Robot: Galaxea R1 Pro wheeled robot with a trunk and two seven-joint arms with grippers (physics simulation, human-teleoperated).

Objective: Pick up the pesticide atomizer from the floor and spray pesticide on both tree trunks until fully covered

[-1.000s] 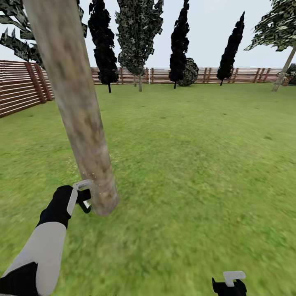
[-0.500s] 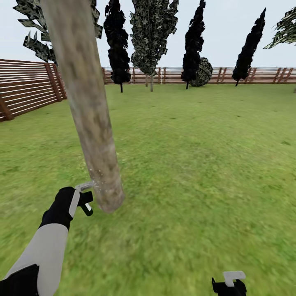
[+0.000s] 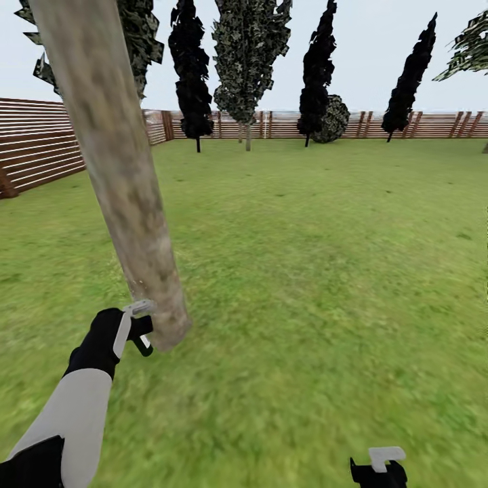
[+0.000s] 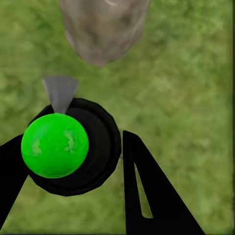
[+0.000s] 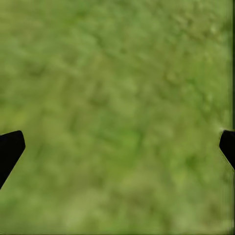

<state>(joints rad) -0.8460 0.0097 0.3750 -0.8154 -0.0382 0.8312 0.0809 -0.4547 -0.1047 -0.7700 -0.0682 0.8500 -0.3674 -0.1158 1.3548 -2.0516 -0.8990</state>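
The left hand (image 3: 139, 329) hangs low over the grass, right at the foot of a thick grey-beige tree trunk (image 3: 118, 176) that leans up and out of the head view at the upper left. In the left wrist view the same hand (image 4: 73, 156) is clamped on the pesticide atomizer (image 4: 73, 147), a small round black body with a bright green ball on top, held between the two dark fingers (image 4: 147, 191); a grey cone-shaped nozzle on it points toward the base of the tree trunk (image 4: 104, 29), which stands just beside it, though whether nozzle and bark touch cannot be told. In the head view the atomizer is too small and dark against the hand to make out clearly. The right hand (image 3: 377, 466) sits at the bottom edge of the head view, well apart from the trunk; in the right wrist view its fingers (image 5: 10, 149) stand wide apart at the two sides, with nothing between them but blurred lawn (image 5: 117, 112). Beyond, the lawn (image 3: 325, 237) runs back to a brown slatted fence (image 3: 41, 146), and in front of the far stretch of it stand several black cone-shaped trees (image 3: 318, 68) and a mottled green one (image 3: 247, 61).
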